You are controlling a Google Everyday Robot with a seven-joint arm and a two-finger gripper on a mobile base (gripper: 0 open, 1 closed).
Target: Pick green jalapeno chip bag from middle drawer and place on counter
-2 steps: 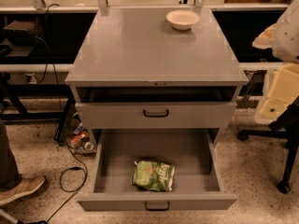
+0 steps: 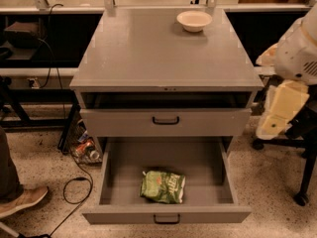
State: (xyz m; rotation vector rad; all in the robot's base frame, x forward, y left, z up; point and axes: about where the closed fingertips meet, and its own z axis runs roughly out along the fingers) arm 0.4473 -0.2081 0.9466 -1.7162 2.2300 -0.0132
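Over at the right edge, the robot's arm (image 2: 297, 48) comes in from the side. It has a big round white part up high and a flat, cream-yellow piece hanging down under it. That low piece is the gripper (image 2: 280, 110). It hangs in the air just beside the right side of the cabinet and touches nothing. The gripper is open.

Down and to the left of the gripper, well apart from it, the middle drawer (image 2: 119, 182) is pulled far out. It is a wide grey metal box with a plain flat floor and a small black bar handle (image 2: 166, 219) on its front. The green jalapeno chip bag (image 2: 162, 186) lies flat on the drawer floor, near the front wall and about in the middle. The bag is shiny and crinkly, green with pale letters and a bit of orange-red.

Straight left of the gripper is the top drawer (image 2: 124, 123). It is grey too, and it is pulled out just a little. Up and left of the gripper is the counter (image 2: 148, 53), a big, flat, dull grey top. A small round white bowl (image 2: 194, 20) sits near its far right corner.

The floor (image 2: 39, 157) is pale and speckled. A thin black cable (image 2: 81, 178) curls on it, and a tan shoe (image 2: 25, 201) pokes in at the far left.
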